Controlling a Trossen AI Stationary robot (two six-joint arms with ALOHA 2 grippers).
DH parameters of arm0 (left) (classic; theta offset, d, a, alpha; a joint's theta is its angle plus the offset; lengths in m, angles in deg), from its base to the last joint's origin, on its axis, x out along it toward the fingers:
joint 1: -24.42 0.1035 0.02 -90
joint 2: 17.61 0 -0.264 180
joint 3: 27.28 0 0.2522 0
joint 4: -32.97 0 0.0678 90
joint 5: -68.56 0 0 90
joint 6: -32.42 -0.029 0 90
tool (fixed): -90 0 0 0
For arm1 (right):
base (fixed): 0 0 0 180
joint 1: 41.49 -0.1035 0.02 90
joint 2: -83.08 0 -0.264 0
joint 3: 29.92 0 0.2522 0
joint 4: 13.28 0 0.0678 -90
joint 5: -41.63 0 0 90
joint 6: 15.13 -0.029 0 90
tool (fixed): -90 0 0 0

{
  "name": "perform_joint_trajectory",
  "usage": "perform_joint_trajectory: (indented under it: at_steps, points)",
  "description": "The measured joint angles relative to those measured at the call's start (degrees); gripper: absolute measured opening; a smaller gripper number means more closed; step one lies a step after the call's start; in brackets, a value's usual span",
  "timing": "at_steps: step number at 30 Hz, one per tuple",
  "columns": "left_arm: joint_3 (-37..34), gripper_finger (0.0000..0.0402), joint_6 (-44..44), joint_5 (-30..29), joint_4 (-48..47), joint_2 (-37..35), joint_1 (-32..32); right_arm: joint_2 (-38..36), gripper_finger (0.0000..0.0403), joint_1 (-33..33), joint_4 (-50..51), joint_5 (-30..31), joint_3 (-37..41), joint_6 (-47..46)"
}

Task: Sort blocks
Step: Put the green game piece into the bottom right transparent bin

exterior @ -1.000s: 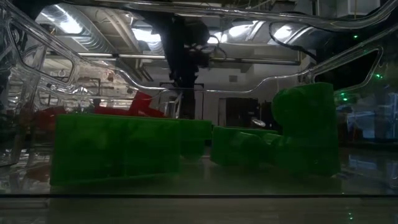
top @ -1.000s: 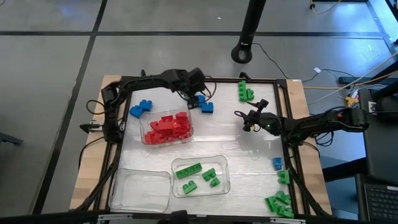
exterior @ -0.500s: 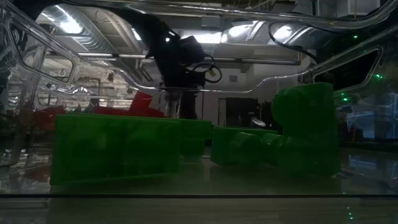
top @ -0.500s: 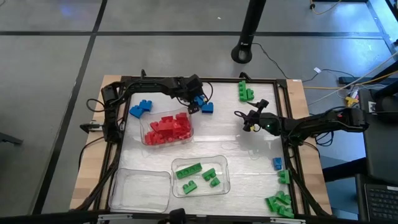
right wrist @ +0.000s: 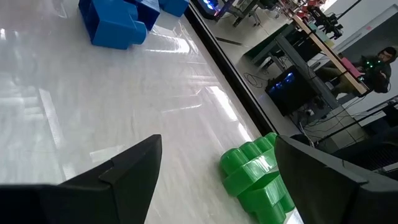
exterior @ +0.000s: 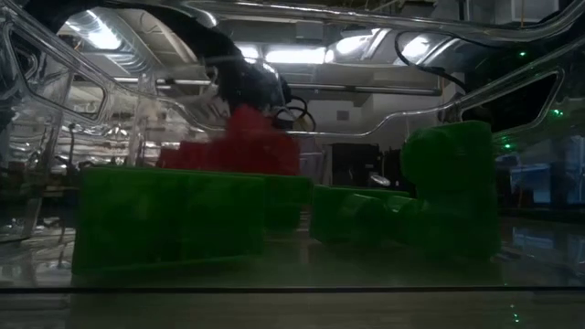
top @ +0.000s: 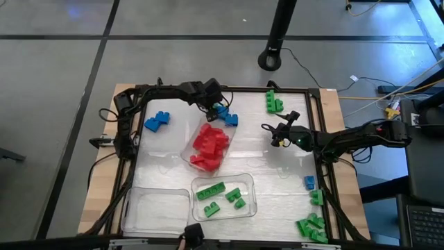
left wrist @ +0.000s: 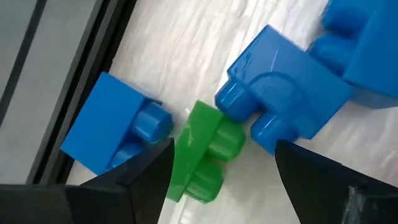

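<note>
At twelve o'clock on the worktop [top: 277,163], my left fingers [left wrist: 217,163] stand wide around a green block [left wrist: 202,152]; my right fingers [right wrist: 214,171] gape empty.

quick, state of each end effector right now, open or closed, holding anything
Left end effector: open, empty, over a small green block between blue blocks.
Right end effector: open, empty.

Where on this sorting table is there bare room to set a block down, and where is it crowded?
Free: the table between the tray of red blocks and the right gripper, and the empty tray at the near left. Crowded: around the left gripper among blue blocks, and the green blocks at the near right corner.
</note>
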Motion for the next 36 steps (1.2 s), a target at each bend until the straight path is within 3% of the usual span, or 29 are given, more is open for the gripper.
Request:
perform_joint_trajectory:
  at_steps: [24, 29, 36]
  points:
    - [-0.07, 0.0269, -0.06, 1.02, -0.40, -2.52, -1.75, 0.00, 0.0312, -0.01, -0.02, 0.07, 0.02, 0.00]
    - [1.11, 0.0269, -1.81, -5.20, 0.57, -3.14, -1.11, 0.00, 0.0312, 0.00, -0.04, 0.02, 0.02, -0.21]
    - [1.25, 0.0269, -5.65, -5.82, -1.05, -2.76, 2.33, 0.00, 0.0312, 0.00, 0.08, 0.05, 0.03, -1.23]
